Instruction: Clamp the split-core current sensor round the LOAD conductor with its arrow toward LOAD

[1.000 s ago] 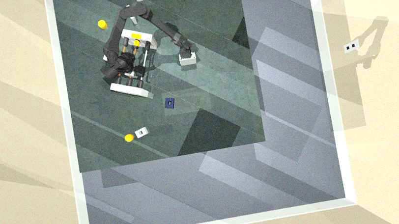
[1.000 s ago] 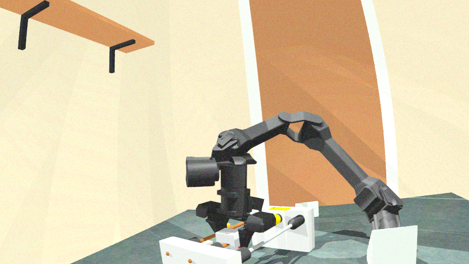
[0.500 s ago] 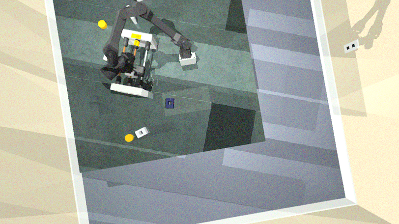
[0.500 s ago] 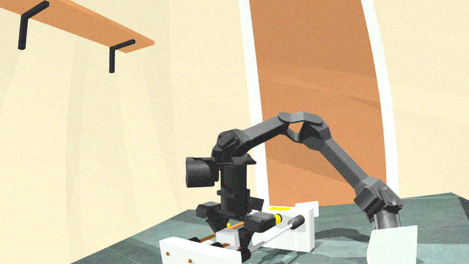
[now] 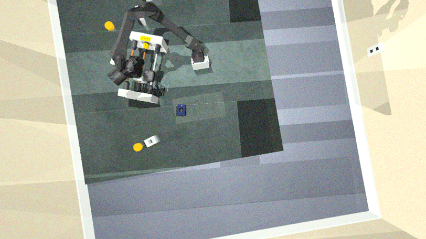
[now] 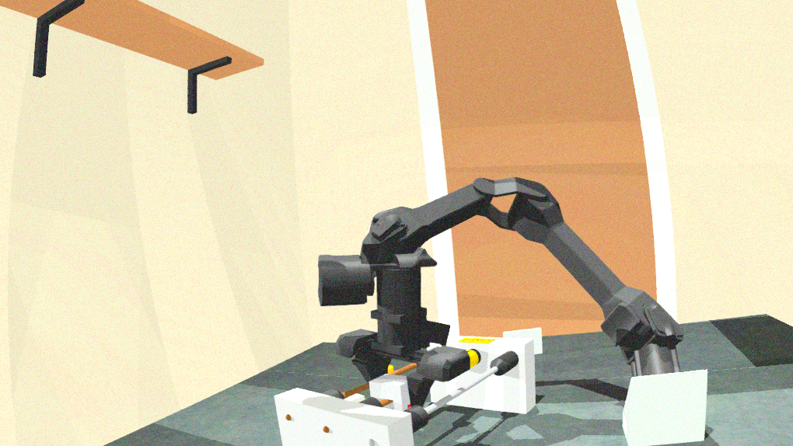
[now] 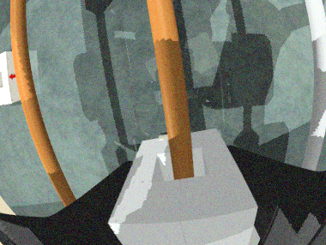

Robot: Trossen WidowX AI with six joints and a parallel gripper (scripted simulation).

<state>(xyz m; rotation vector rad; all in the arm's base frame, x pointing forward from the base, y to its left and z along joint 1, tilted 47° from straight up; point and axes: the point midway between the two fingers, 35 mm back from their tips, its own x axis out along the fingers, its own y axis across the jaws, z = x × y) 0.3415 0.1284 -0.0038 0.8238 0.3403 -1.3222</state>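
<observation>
The white sensor stands round the middle orange conductor, which passes through its window. Its halves look together; the latch cannot be made out. The conductor's yellow sleeve lies below the rear block's yellow label, whose text is unreadable. A small red mark shows low on the sensor in the exterior view; the arrow's direction cannot be told. My gripper points down with a finger on either side of the sensor, close to its faces, and is slightly open.
An orange conductor and a grey one flank the middle one. White end blocks bound them. Another white sensor with a red arrow lies left. A blue device, white device and yellow piece lie in front.
</observation>
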